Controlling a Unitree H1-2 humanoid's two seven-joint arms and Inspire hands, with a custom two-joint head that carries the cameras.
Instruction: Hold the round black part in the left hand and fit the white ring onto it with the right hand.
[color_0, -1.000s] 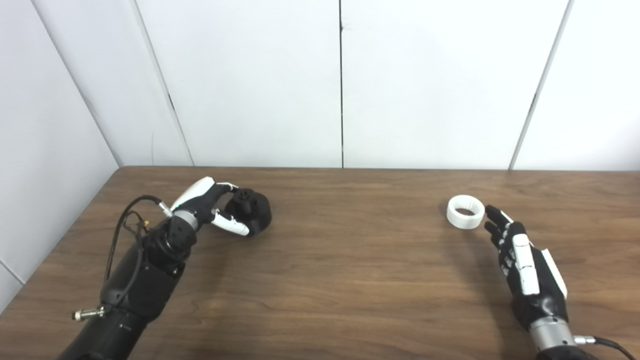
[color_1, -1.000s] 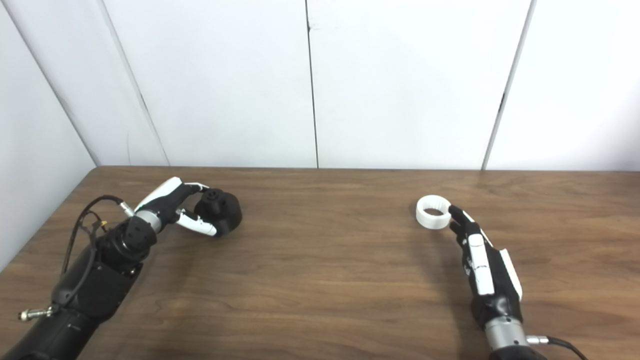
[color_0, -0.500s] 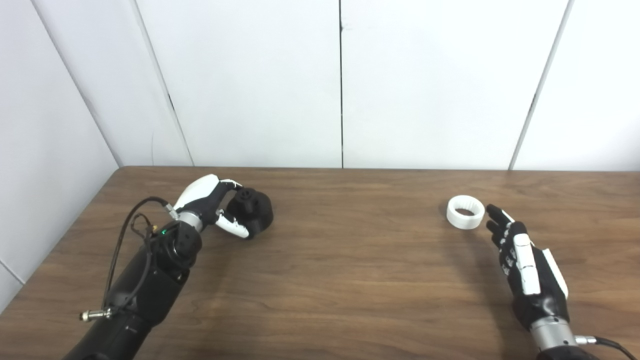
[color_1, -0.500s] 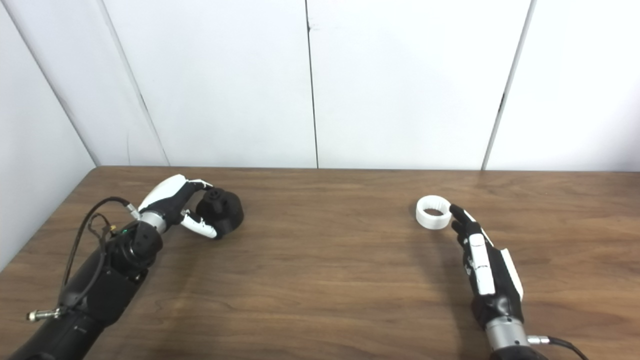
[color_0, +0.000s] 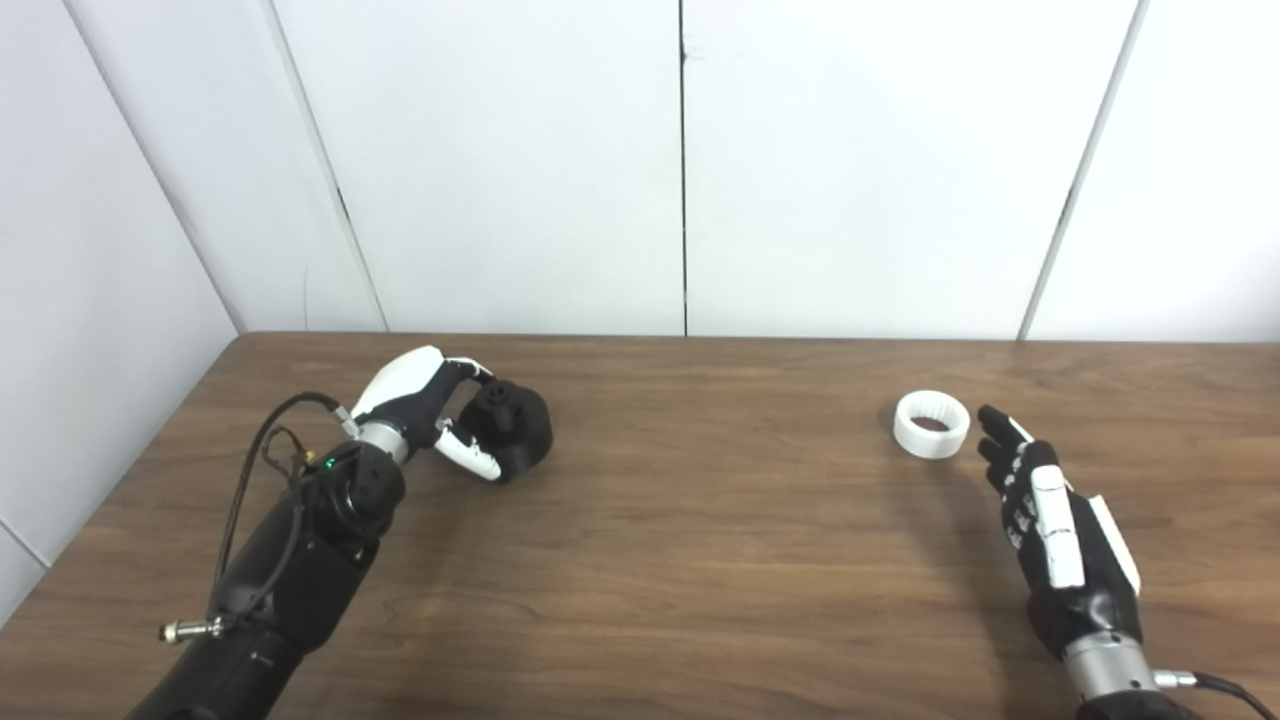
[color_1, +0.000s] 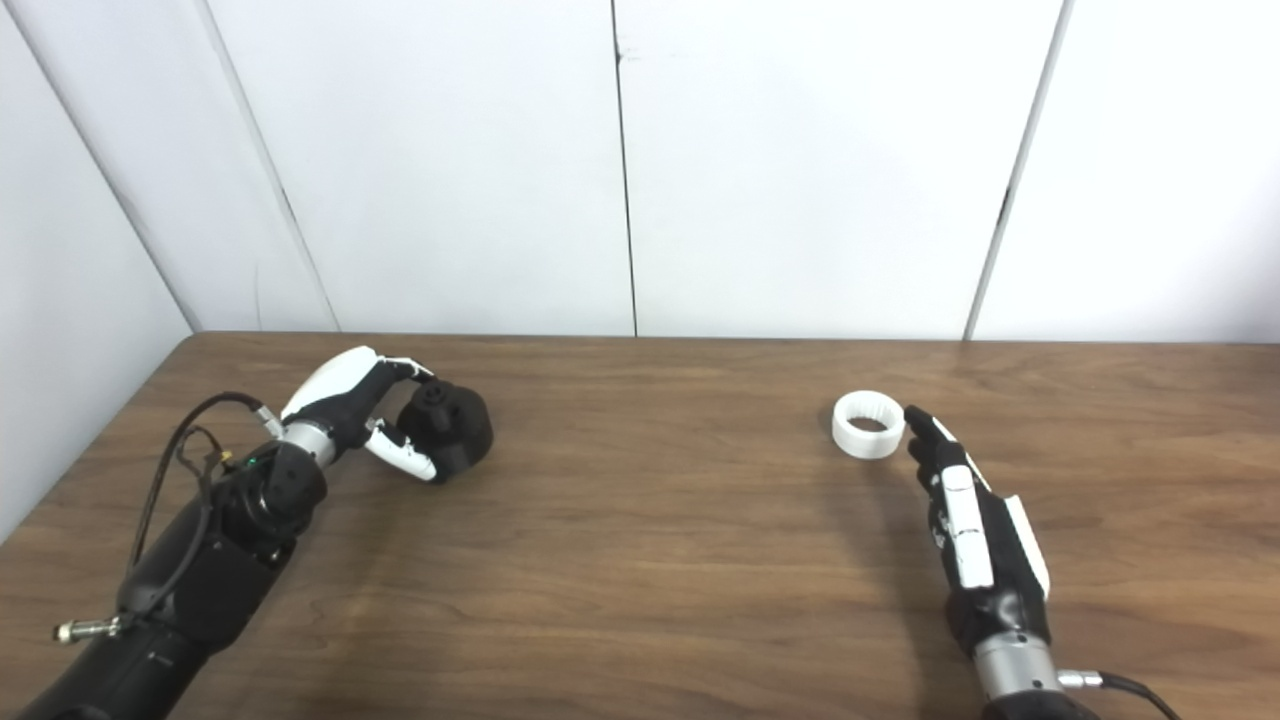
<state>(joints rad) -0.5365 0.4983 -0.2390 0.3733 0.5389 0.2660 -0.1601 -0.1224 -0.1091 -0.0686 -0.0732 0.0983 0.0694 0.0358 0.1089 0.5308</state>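
matt wood-grain table (color_0: 700, 540), matt white plastic-looking ring (color_0: 931, 424), matt black part (color_0: 515, 431).

A matte black round part (color_0: 510, 432) sits between the white-tipped thumb and black-and-white fingers (color_0: 470, 461) of the left hand (color_0: 425, 410), whose back is glossy white over black. Just beyond the black fingertips (color_0: 992, 418) of the right hand (color_0: 1050, 530) lies a plain white ring (color_0: 931, 423) with a faintly ridged inner wall. That hand is black with white plates along its back and a silver wrist band. The table (color_0: 700, 560) is dark brown wood with streaky grain. The wall panels (color_0: 500, 160) are plain white with dark seams.
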